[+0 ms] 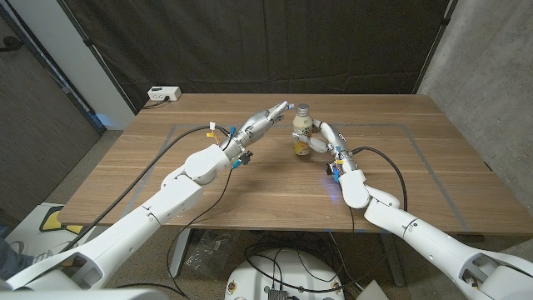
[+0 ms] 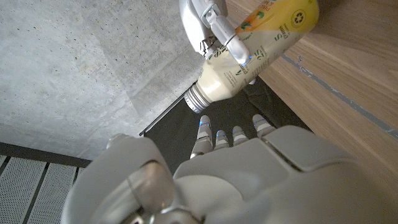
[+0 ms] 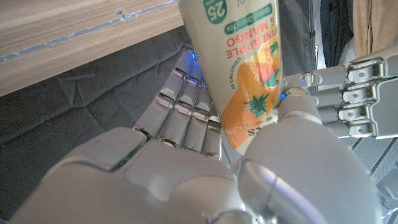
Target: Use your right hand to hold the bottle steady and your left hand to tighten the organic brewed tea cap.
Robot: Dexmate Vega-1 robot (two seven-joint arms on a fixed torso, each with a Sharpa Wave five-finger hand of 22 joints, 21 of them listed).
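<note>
Bottle (image 1: 301, 132) stands upright on the wooden table (image 1: 250, 192), past centre toward the far edge, between the two hands. Right hand (image 1: 322, 142) wraps the lower body/label zone: fingers (image 3: 186, 106) round one side, thumb on the other, so it's clamped as the anchor — makes sense, grip sits low, leaves the neck free and resists twist. Right wrist view confirms contact: label pressed between finger row and thumb base.

Left hand (image 1: 271, 116) is up at cap height, just beside the bottle top, fingers extended toward it, loosely together, holding nothing. No clear contact w/ the cap (image 1: 303, 107); left wrist view shows a gap between fingertips (image 2: 236, 134) and the neck end. Judgement: approach phase, tightening not yet begun. The arm comes in level w/ the cap, prob so the fingers can close round it from the side.

Materials/shape:
- Bottle: smooth cylinder, tapers at shoulder to a narrow neck. Creamy-yellow contents, glossy wrap label w/ orange/green fruit print, "PINEAPPLE MANGO" text, recycling mark.
- Neck end in left wrist view looks ribbed/threaded, silvery-pale. Can't tell if that's cap knurling or bare thread.
- Table: walnut-tone wood grain, matte, thin tape line outlining a rectangle.
- Hands: white hard shells, metal-look finger segments, blue LEDs.

Risk (judgement): small cap, glossy label; slip likely if right grip is soft.
</note>
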